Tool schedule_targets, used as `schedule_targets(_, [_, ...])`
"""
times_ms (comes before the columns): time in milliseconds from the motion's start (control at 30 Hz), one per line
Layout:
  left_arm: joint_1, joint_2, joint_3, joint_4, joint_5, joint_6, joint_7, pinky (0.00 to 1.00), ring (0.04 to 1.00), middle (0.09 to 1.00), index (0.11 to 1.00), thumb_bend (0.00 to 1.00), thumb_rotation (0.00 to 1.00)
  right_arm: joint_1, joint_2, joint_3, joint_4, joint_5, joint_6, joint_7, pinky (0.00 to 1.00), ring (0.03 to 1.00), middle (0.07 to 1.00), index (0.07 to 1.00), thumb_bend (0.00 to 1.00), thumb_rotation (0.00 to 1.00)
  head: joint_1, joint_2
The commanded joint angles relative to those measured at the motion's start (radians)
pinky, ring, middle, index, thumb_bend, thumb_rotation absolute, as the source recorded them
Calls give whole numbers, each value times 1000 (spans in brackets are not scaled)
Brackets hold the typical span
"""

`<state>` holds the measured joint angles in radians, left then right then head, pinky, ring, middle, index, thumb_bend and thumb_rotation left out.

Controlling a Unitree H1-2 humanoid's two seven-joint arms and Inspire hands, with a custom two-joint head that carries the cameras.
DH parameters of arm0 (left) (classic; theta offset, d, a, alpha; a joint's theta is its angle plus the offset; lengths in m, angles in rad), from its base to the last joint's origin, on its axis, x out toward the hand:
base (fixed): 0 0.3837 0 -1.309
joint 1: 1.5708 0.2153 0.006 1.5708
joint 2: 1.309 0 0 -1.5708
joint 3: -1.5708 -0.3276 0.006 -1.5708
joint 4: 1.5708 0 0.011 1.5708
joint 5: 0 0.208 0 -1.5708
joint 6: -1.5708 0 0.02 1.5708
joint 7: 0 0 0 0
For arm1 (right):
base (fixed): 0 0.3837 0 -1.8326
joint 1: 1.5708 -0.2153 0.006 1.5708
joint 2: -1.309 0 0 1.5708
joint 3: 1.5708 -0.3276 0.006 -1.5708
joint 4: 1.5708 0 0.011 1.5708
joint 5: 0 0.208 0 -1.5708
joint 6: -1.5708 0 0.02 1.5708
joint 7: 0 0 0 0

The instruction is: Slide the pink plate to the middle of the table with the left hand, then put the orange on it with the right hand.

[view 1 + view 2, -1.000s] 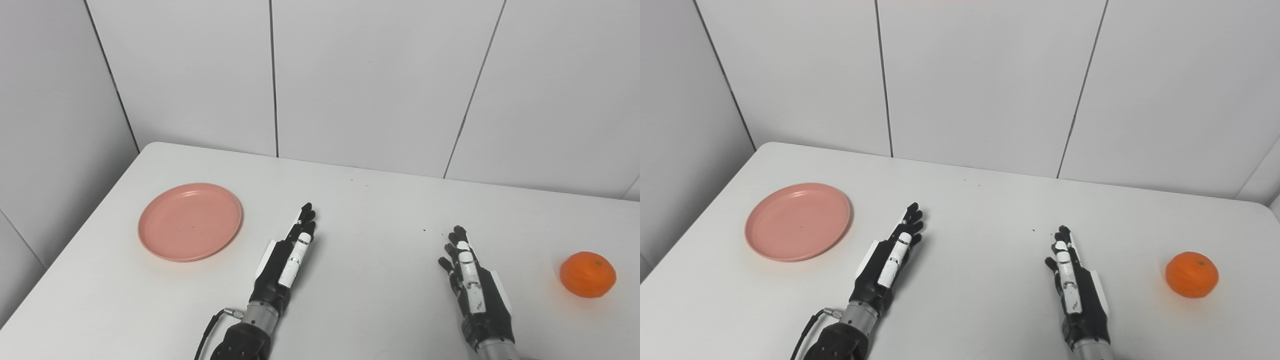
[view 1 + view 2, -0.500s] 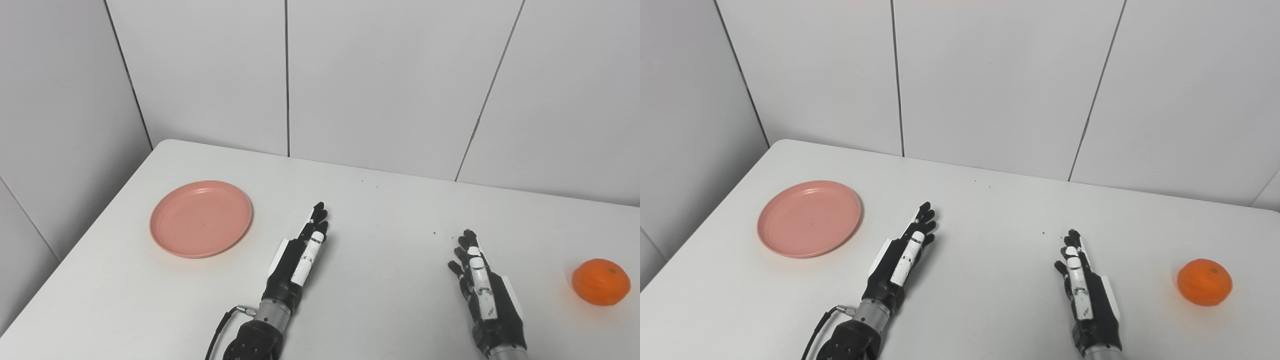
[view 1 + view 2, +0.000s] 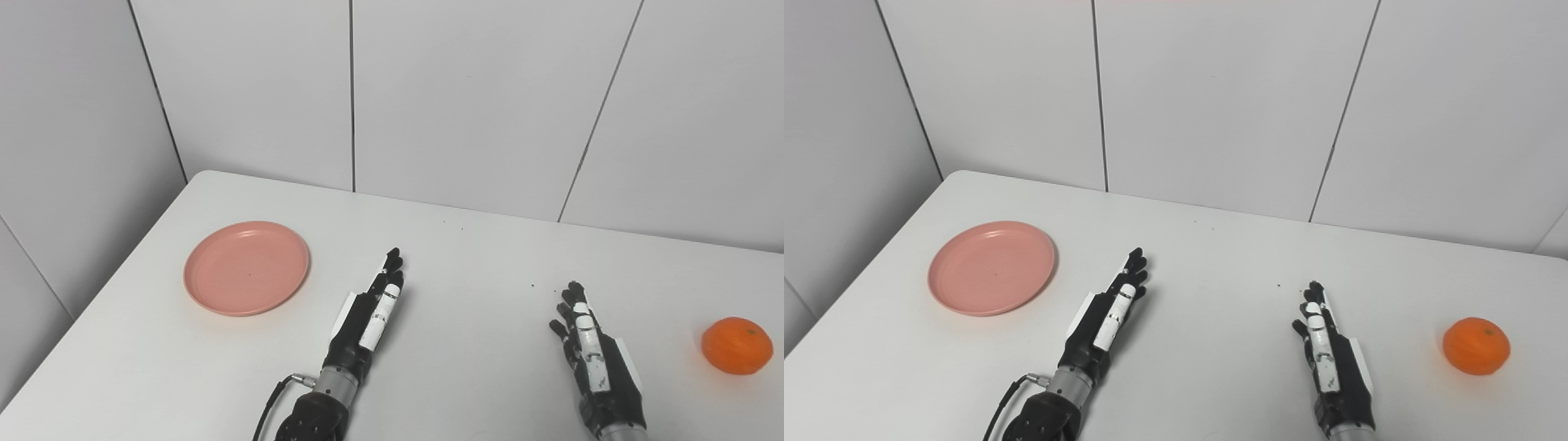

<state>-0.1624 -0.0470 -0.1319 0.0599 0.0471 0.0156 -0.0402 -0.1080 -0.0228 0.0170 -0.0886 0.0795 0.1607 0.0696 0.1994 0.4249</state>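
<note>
- grey wall panels (image 3: 465, 98) stand behind a white desk (image 3: 465, 257); no writing or label can be read anywhere.
- pink plate (image 3: 247, 267) lies flat on the desk's left part, away from both hands.
- left hand (image 3: 367, 309) rests near the middle, fingers straight, holding nothing.
- right hand (image 3: 591, 352) likewise released, fingers extended.
- orange (image 3: 737, 345) sits far right, apart from the right hand.

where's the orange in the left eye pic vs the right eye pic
Left eye view: the orange lies at the far right, close to the picture's edge, to the right of the right hand.
Right eye view: the orange lies further in from the right edge.
Shared landmark: the pink plate, on the table's left side in both views.
</note>
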Motion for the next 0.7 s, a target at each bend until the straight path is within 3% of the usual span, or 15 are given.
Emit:
schedule_targets(0, [-17,-7,-17,-32,0,17,-23,984,994,1000,992,356,1000,4,-4,-2,-17,1,7,2,1000,1000,1000,1000,197,1000,0,1])
schedule_targets(400, [-37,29,-11,-141,4,43,-37,933,963,979,968,364,1000,1,11,-4,-16,7,4,-6,1000,1000,1000,1000,170,1000,23,-5])
schedule_targets(667, [-59,57,2,-241,1,89,-59,936,975,990,973,430,1000,3,0,-5,-1,5,-21,3,1000,1000,1000,1000,192,1000,30,-10])
